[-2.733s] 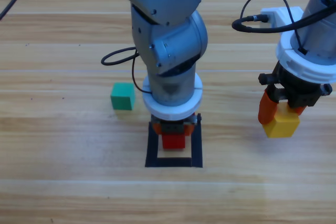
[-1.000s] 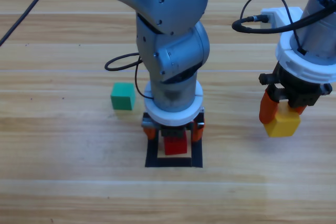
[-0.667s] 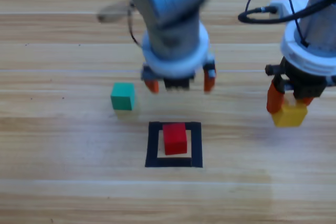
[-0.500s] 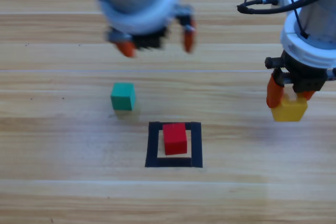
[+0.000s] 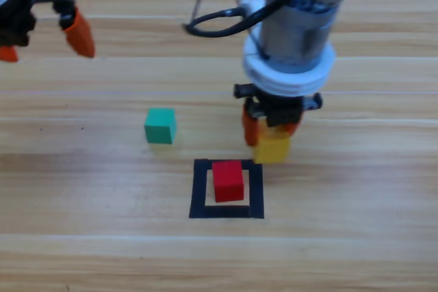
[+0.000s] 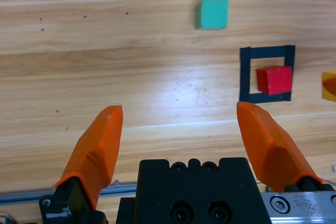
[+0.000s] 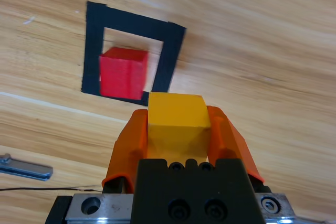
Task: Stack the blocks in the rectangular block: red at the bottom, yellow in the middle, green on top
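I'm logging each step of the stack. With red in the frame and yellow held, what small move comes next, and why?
Probably shift the right hand toward the red cube, until the yellow cube it grips hangs directly above. Yellow now hangs over the black tape frame's corner, beside red.

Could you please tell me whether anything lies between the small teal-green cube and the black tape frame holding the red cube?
Nothing: in the high view, only bare wooden table separates the small teal-green cube from the black tape frame.

The left gripper is cut off by the high view's left edge. The yellow cube is cropped at the left wrist view's right edge.
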